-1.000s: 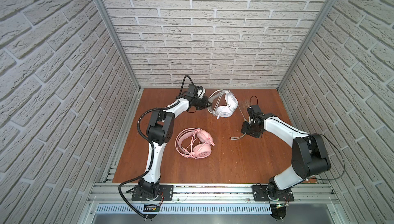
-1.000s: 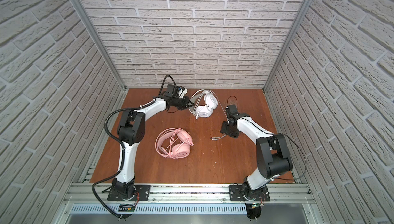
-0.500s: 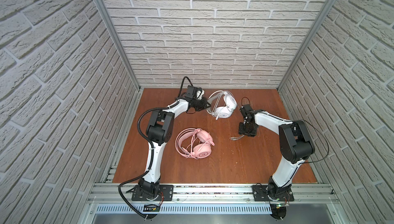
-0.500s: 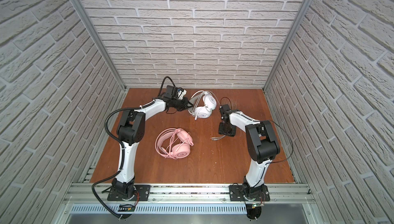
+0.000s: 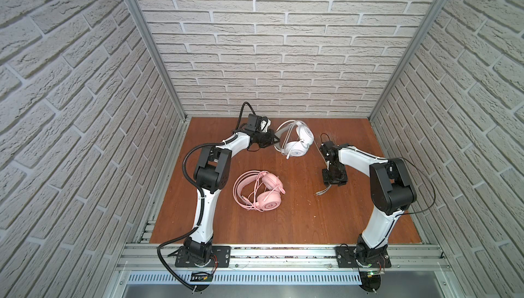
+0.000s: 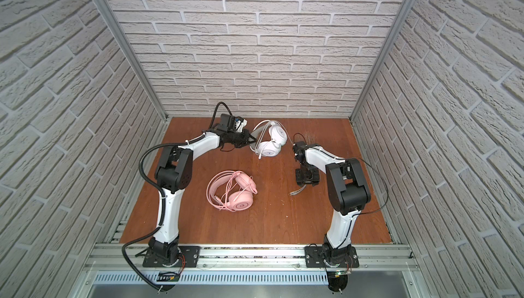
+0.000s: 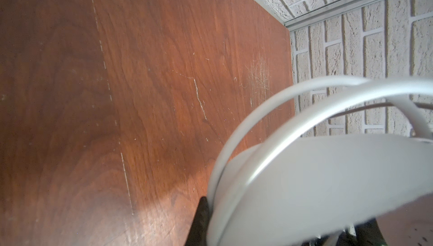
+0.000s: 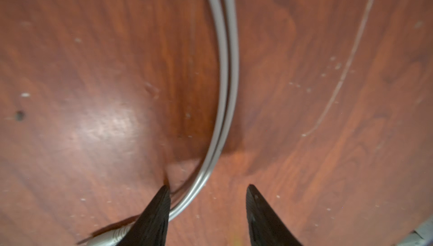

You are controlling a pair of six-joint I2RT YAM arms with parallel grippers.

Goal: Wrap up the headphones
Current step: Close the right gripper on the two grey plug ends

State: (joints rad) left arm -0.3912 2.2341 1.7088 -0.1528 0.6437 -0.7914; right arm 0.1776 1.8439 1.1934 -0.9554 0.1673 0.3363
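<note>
Two white-shelled arms, black joint housings, black base plates. left arm (image 5: 204, 214) carries corrugated black hose; right arm (image 5: 380, 220) thin black cable. Black tapered fingers (image 8: 152, 219).

One headset (image 5: 259, 193) is pink, the other (image 5: 296, 142) white with a grey band — both on a reddish-brown woodgrain counter (image 5: 297, 220); the walls (image 5: 283, 41) show whitish brick pattern.

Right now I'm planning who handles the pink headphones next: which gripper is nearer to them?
Left, narrowly. The right gripper hovers beside the pink headphones, over a grey cord end; the left gripper is closer, behind them, shut on the white headphones.
</note>
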